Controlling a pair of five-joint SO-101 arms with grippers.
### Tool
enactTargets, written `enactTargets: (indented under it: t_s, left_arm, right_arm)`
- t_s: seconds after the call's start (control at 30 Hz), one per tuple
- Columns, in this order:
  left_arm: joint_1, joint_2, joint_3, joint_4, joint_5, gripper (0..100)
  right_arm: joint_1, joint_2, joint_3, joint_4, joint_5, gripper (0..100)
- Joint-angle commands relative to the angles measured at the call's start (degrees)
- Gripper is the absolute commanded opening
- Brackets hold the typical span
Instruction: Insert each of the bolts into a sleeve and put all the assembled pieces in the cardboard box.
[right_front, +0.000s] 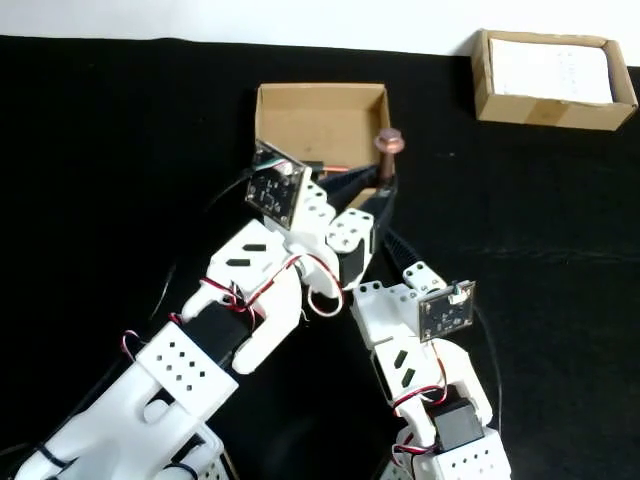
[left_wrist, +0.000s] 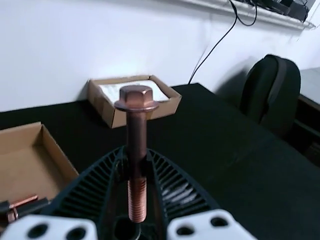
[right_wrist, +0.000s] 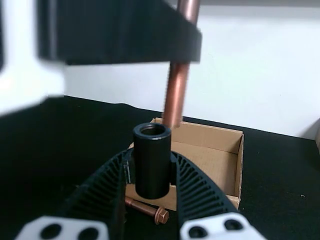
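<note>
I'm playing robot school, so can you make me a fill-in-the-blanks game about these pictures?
The left gripper holds the copper bolt with its head pointing ____.
The right gripper is shut on a sleeve coloured ____.
The loose bolt lies on the ____, outside the cardboard box.
Missing words: up, black, table.

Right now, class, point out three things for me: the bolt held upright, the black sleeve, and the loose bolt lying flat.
held bolt (left_wrist: 136, 135), left wrist view, on the smooth shank.
black sleeve (right_wrist: 152, 165), right wrist view, on its outer wall.
loose bolt (right_wrist: 142, 205), right wrist view, on its shank.
</note>
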Motion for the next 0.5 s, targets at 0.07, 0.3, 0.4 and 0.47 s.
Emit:
enactTargets:
  t_s: [0.07, 0.3, 0.4, 0.47]
  left_arm:
    - [0.13, -0.48, -3.12, 0.35, 0.09, 1]
    - [-0.75, -0.48, -3.21, 0.18, 0.0, 1]
    - [-0.75, -0.48, -3.12, 0.18, -1.67, 1]
    - [-0.66, -0.48, -2.86, 0.18, -4.31, 1]
  right_arm:
    - [-0.13, -0.48, 5.41, -1.1, 0.0, 0.7]
    - [-0.04, -0.48, 6.2, -0.92, 0.09, 0.7]
    - [-0.04, -0.48, 6.37, -0.92, 0.09, 0.7]
    - [-0.04, -0.48, 6.37, -0.92, 0.09, 0.7]
